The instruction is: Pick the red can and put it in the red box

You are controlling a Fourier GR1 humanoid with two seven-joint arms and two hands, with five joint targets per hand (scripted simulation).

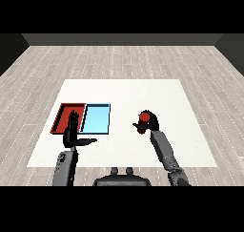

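Observation:
The red can (144,117) stands upright right of the table's middle, and my right hand (149,124) is curled round it from the near side, thumb to the left. The red tray (66,117) lies at the left of the table, touching the light blue tray (96,119) on its right. My left hand (74,132) hovers over the near edge of the red tray with straight fingers pointing away and the thumb stretched to the right. It holds nothing.
The white table (124,95) stretches well beyond both trays, with bare surface between the blue tray and the can. A grey wooden floor surrounds the table.

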